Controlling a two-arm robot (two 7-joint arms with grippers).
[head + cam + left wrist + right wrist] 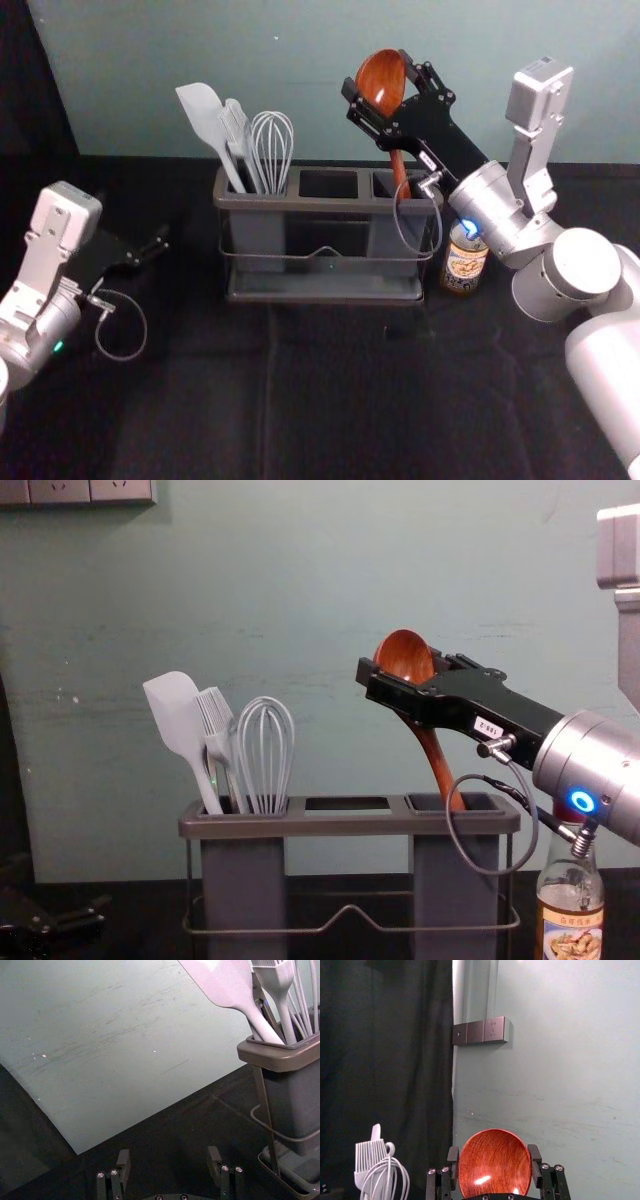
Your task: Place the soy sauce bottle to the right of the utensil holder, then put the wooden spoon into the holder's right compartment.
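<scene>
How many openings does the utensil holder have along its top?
3: left opening, with the whisk; middle opening; right opening, with the wooden spoon's handle. None seem hidden.

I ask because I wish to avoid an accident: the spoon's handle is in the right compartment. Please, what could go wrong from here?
The wooden spoon leans, its bowl high above the rim; it might tip or drop when the right gripper releases.

The cable loop hangs before the right compartment and could snag during withdrawal.

In the chest view, the right wrist overlaps the top of the soy sauce bottle, so a low retreat might knock it over.
</scene>
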